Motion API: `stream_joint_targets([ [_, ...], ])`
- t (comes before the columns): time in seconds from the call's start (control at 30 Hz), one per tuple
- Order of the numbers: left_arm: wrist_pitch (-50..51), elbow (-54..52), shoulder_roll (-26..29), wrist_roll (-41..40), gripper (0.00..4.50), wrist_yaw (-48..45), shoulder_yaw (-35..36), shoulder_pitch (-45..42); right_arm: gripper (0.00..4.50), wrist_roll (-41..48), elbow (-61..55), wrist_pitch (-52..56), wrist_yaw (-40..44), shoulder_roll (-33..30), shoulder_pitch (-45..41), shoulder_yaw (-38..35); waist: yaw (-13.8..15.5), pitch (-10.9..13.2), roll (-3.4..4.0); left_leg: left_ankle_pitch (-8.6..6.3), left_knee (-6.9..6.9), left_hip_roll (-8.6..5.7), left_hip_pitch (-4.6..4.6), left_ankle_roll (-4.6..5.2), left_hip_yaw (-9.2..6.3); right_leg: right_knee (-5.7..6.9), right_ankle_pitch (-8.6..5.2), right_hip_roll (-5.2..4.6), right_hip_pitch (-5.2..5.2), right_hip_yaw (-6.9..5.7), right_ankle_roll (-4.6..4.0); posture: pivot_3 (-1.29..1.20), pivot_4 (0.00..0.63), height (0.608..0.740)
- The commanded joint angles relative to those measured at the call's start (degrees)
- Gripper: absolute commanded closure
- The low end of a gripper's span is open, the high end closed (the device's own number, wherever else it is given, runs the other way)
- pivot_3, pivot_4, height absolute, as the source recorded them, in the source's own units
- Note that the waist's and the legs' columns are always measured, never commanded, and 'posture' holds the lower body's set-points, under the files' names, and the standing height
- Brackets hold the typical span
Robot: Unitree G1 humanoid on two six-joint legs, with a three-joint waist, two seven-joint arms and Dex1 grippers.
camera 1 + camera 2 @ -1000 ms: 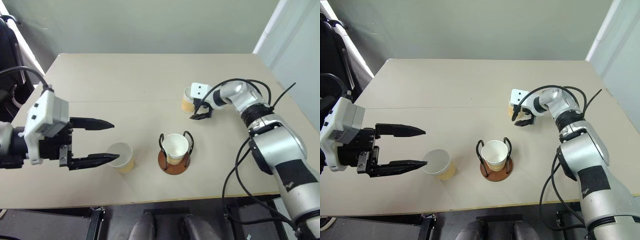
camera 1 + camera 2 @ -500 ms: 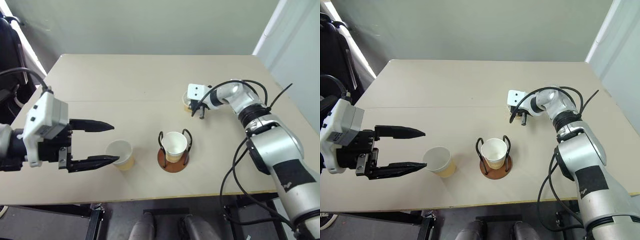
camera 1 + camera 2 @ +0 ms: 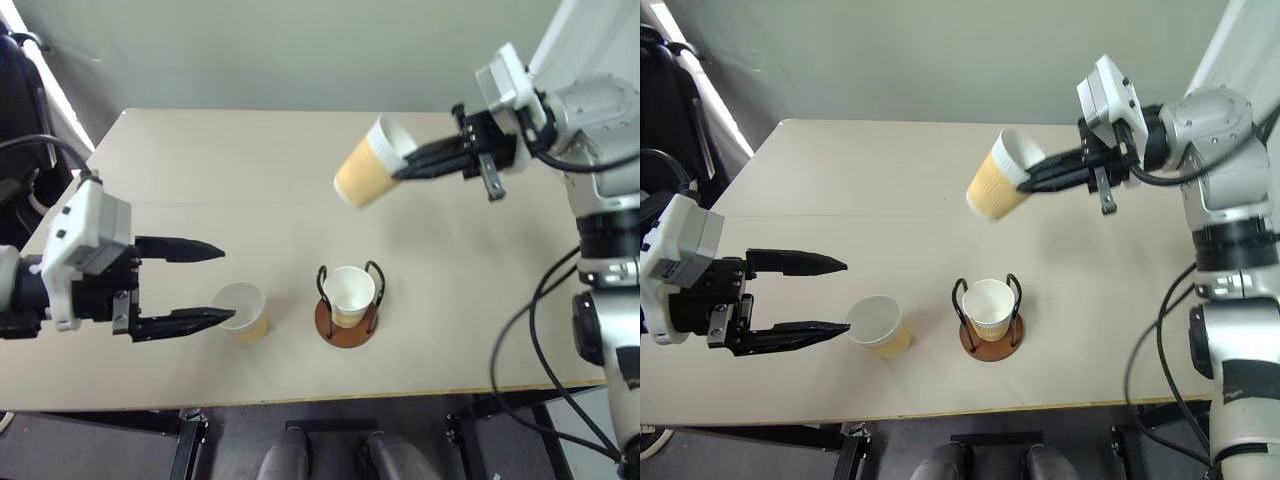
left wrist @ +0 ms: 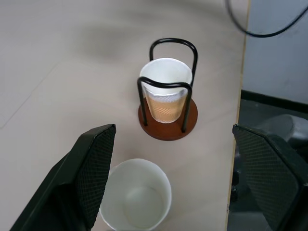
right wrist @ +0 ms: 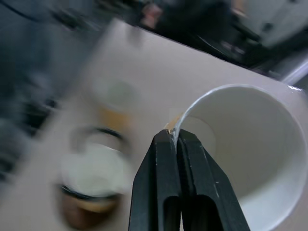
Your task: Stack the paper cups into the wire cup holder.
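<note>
since a second ago the right gripper has left the tabletop at mid right, where it stood open beside a cup, and now sits high in the upper right of the head views with that cup pinched and carried clear of the table; nothing else has shifted.

nearest, at the lower left of the head views, the left gripper hangs with its two black fingers spread wide and empty. the loose cup stands upright just past its lower fingertip, mouth up, so the jaws look lined up to take it by the wall next, though they are not yet around it.

just beyond, at lower centre, the wire cup holder rests on the table with one seated cup standing upright between its two black wire loops, on the reddish-brown base.

farthest, in the upper centre, the lifted cup is tilted well over, mouth toward the right gripper. the right wrist view shows why: the fingers are closed flat on the rim, one inside and one outside, so the cup hangs from its lip. it will probably need turning upright over the holder before it can nest.

count: three paper cups, one seated, one loose, one held; one holder with two loops; two grippers.
</note>
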Motion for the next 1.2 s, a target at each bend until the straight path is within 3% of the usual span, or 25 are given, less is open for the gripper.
stream_joint_targets([
  [0.03, -1.90, 0.78, 0.88, 1.12, 0.33, -0.29, -0.80, -0.98, 4.49, 5.01, -11.17, 6.29, -0.09, -1.24, 3.80, 0.83, -0.31, 0.01, 0.00, -0.07, 0.01, 0.03, 0.12, 0.12, 0.06, 0.09, -0.02, 0.02, 0.05, 0.05, 0.02, 0.00, 0.150, 0.740],
  [0.3, -2.99, 1.14, 0.87, 1.71, 0.33, -0.63, -1.86, -1.43, 4.49, 0.50, -15.20, 5.43, -2.78, -0.09, 7.28, 4.25, -0.42, 0.03, 0.03, -0.17, 0.02, 0.07, 0.40, 0.66, -0.03, 0.51, 0.06, 0.09, 0.05, 0.03, -0.09, 0.00, 0.150, 0.740],
  [0.87, -1.46, -0.96, 0.31, 0.61, 0.33, -0.08, 0.44, -0.15, 4.49, -10.80, -9.35, -3.21, -4.22, 3.85, 6.36, 10.49, -0.37, 0.03, 0.03, -0.23, 0.02, 0.09, 0.16, 0.69, -0.05, 0.47, 0.12, 0.09, -0.14, -0.01, -0.11, 0.00, 0.150, 0.740],
  [1.13, -2.51, -0.20, 0.31, 1.23, 0.33, 0.00, -0.81, -0.49, 4.49, -11.53, -9.86, -4.57, -2.48, 3.90, 6.99, 10.59, -0.37, 0.03, 0.03, -0.22, 0.04, 0.08, 0.15, 0.68, -0.05, 0.46, 0.14, 0.09, -0.13, -0.02, -0.10, 0.00, 0.150, 0.740],
  [1.2, -2.71, 0.00, 0.41, 1.35, 0.33, -0.17, -0.91, -0.54, 4.11, -11.30, -10.25, -4.27, -2.00, 3.53, 6.85, 10.49, -0.37, 0.03, 0.03, -0.22, 0.04, 0.09, 0.15, 0.69, -0.06, 0.46, 0.14, 0.09, -0.13, -0.02, -0.10, 0.00, 0.150, 0.740],
])
